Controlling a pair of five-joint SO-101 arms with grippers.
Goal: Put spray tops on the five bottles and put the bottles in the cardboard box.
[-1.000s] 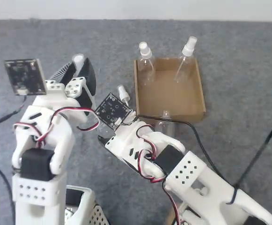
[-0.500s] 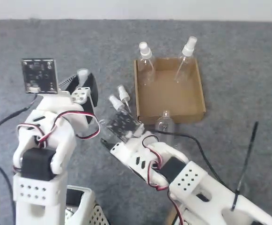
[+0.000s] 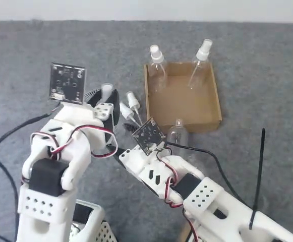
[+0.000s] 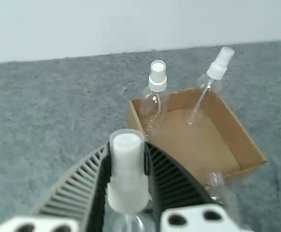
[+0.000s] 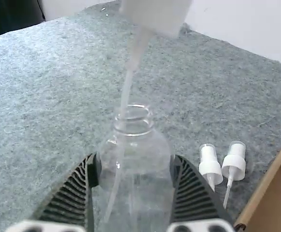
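Left gripper (image 4: 127, 162) is clamped on a white spray top (image 4: 127, 145), fingers pinching its cap, its tip poking up above them. Its thin tube (image 5: 129, 72) hangs down and threads into the open neck of a clear bottle (image 5: 133, 145). That bottle stands upright between the ribbed black fingers of the right gripper (image 5: 134, 169), which squeeze its shoulders, left of the box (image 3: 147, 98), over the grey mat (image 3: 262, 65). Two loose tops (image 3: 129, 106) lie side by side on the mat between the grippers and the box. Inside the box, two capped bottles (image 3: 157, 68) lean at the far corners. A bare bottle (image 3: 177, 133) stands at its near wall.
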